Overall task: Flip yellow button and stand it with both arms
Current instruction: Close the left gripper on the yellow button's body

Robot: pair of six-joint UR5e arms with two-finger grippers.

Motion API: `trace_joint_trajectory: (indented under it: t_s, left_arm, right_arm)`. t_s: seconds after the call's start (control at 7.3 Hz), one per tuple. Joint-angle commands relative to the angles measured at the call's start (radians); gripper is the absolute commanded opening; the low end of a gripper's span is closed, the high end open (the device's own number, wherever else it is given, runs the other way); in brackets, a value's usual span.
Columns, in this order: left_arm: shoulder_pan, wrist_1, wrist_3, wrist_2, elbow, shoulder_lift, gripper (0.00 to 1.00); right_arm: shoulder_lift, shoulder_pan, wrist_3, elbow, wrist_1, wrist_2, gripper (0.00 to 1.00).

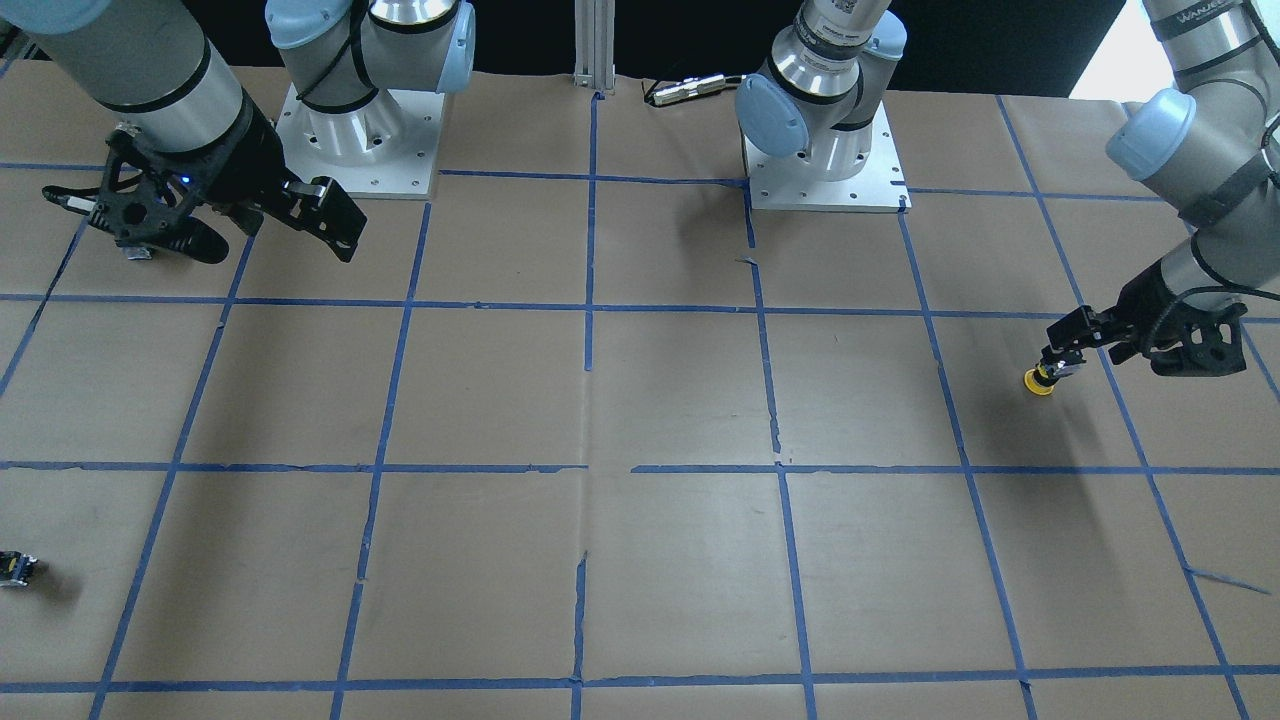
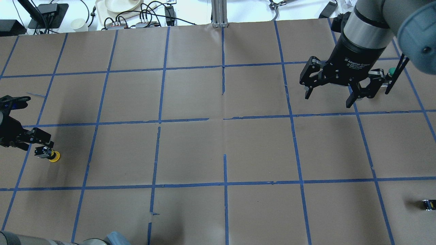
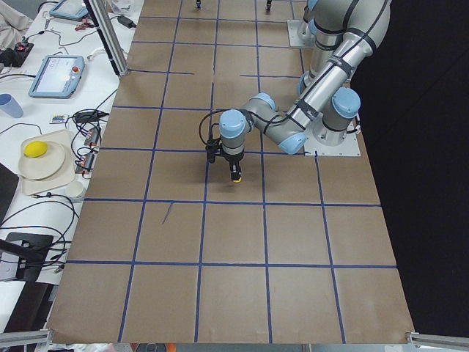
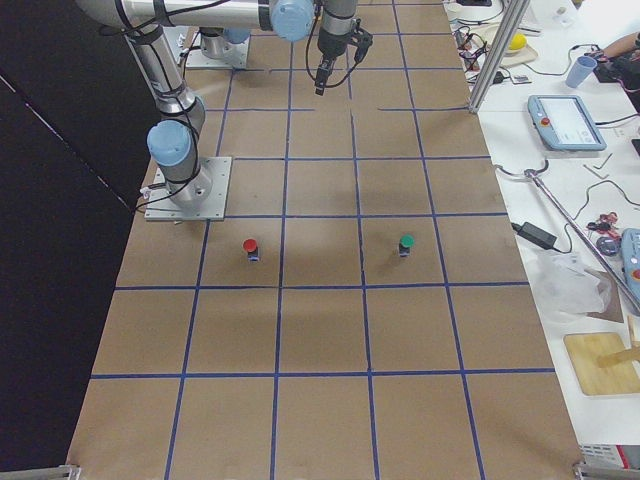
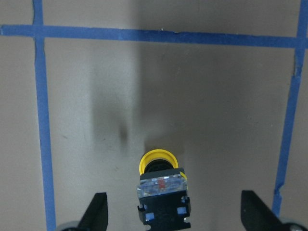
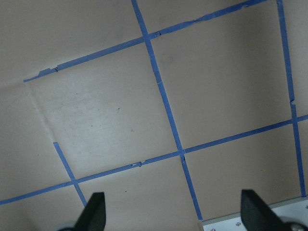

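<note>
The yellow button (image 5: 161, 192) is on the table at the robot's far left, yellow cap toward the paper and black-and-grey body toward the camera. It also shows in the overhead view (image 2: 51, 155) and the front view (image 1: 1040, 380). My left gripper (image 5: 174, 214) is open, with one finger on each side of the body and a clear gap on both sides. My right gripper (image 2: 328, 95) is open and empty. It hangs above the table at the far right, and its wrist view shows only paper between the fingers (image 6: 96, 211).
A green-capped button (image 4: 406, 243) stands behind the right gripper, also seen in the overhead view (image 2: 391, 71). A red-capped button (image 4: 250, 246) stands near the robot's right edge (image 2: 428, 204). Brown paper with blue tape lines covers the table (image 2: 224, 149). The arm bases (image 1: 355, 135) are bolted at the robot's side.
</note>
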Motion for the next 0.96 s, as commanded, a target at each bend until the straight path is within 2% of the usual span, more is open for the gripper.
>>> trace_joint_trajectory:
  t_s: [0.0, 0.55, 0.82]
  left_arm:
    - [0.011, 0.081, 0.006, -0.005, -0.042, -0.002, 0.95]
    - [0.014, 0.11, 0.007, -0.007, -0.066, -0.006, 0.9]
    - [0.014, 0.11, 0.007, -0.007, -0.065, -0.006, 0.58]
  right_arm:
    - [-0.024, 0.001, 0.001, -0.001, -0.008, 0.005, 1.0]
    - [-0.032, -0.002, 0.0, 0.005, 0.024, 0.005, 1.0]
    - [-0.035, 0.0, 0.004, 0.006, 0.021, 0.01, 1.0]
